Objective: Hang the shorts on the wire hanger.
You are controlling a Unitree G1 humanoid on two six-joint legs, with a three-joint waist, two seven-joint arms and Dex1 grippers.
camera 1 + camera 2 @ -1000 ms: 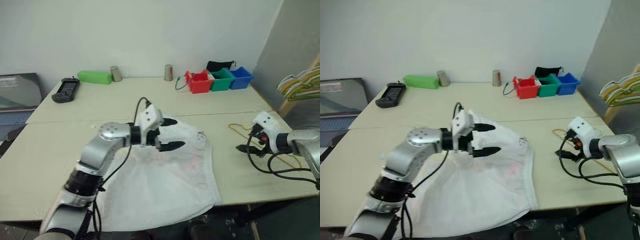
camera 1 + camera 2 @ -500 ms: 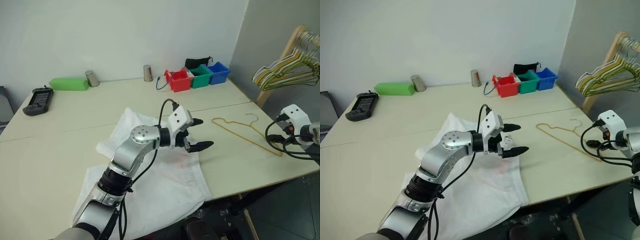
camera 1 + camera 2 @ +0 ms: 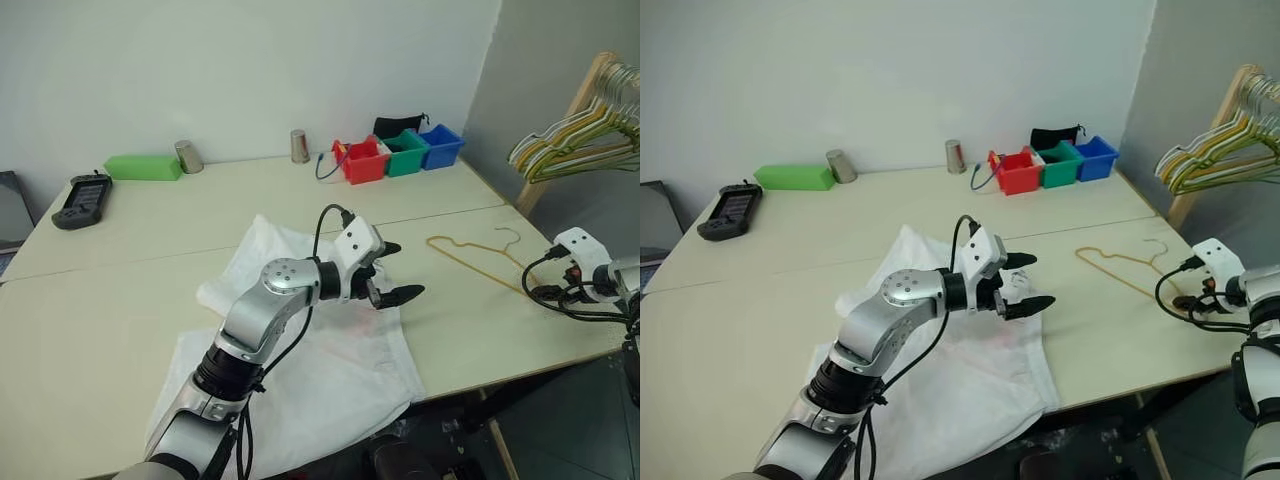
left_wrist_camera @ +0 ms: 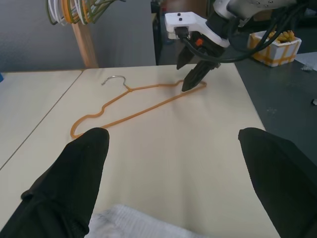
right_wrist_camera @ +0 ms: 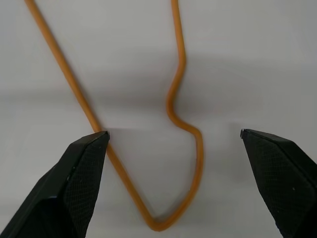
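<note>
The shorts (image 3: pixel 300 340), white and wrinkled, lie spread on the table's near side. My left gripper (image 3: pixel 400 270) hovers open over their right edge, pointing right towards the wire hanger (image 3: pixel 480 262). That thin yellow-gold hanger lies flat on the table. The left wrist view shows the wire hanger (image 4: pixel 148 106) ahead and a corner of the shorts (image 4: pixel 133 223) below. My right gripper (image 3: pixel 543 290) hangs open just above the hanger's right end, fingers pointing down. In the right wrist view a bent corner of the wire hanger (image 5: pixel 199 158) lies between the fingers, untouched.
Red (image 3: pixel 365 162), green (image 3: pixel 405 155) and blue (image 3: pixel 440 147) bins stand at the table's back right. Two metal cups (image 3: pixel 188 156), a green box (image 3: pixel 140 167) and a black device (image 3: pixel 78 187) line the back. A wooden rack of hangers (image 3: pixel 580 140) stands right of the table.
The whole view has swung to the right. My left gripper has shifted right to the shorts' edge. My right gripper has moved out to the hanger's right end and sunk towards it.
</note>
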